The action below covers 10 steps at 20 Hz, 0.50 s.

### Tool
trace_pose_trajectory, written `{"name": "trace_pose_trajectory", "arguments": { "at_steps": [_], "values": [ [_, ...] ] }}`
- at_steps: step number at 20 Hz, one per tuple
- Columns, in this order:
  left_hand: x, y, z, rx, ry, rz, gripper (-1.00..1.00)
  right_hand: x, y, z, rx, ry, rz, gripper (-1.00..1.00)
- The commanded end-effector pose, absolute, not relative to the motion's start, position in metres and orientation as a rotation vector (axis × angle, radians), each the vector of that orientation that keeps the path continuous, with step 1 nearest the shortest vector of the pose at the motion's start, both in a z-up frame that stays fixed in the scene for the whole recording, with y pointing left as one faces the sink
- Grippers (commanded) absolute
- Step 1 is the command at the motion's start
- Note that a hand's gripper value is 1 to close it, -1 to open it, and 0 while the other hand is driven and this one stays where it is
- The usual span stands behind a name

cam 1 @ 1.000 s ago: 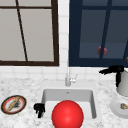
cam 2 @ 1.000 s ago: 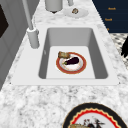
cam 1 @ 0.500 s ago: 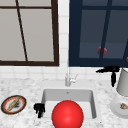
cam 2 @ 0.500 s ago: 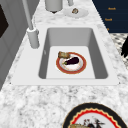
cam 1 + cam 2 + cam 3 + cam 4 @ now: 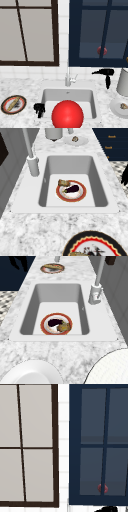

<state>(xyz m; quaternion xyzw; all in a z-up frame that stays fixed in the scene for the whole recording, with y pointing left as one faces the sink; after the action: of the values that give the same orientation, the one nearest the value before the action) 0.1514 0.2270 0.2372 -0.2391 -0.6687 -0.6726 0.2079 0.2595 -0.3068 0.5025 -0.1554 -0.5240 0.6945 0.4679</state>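
Left hand (image 5: pixel 39 109): at sink's (image 5: pixel 46 93) front-left rim, fingers curled downward, holding nothing | Right hand (image 5: pixel 106 73): in air beside canister (image 5: pixel 123 82), fingers extended, relaxed | Sink plate (image 5: pixel 71 191): eggplant (image 5: pixel 72 188), bread (image 5: pixel 63 182) | Left plate (image 5: pixel 13 104): food | Right plate (image 5: pixel 120 108): small morsel | Red ball (image 5: pixel 67 115): in front of sink.

No legible text, label, brand, number or sign anywhere: plates, sink, faucet, windows and countertop all carry no readable writing.
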Motion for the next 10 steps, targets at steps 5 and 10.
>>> {"name": "trace_pose_trajectory", "arguments": {
  "at_steps": [5,10],
  "values": [
    [0.151,0.227,0.237,-0.666,-1.861,-1.872,0.00,0.274,-0.275,0.489,-0.583,-1.271,1.729,-1.00],
    [0.151,0.227,0.237,-0.666,-1.861,-1.872,0.00,0.277,-0.268,0.479,-0.582,-1.290,1.630,-1.00]
  ]
}}
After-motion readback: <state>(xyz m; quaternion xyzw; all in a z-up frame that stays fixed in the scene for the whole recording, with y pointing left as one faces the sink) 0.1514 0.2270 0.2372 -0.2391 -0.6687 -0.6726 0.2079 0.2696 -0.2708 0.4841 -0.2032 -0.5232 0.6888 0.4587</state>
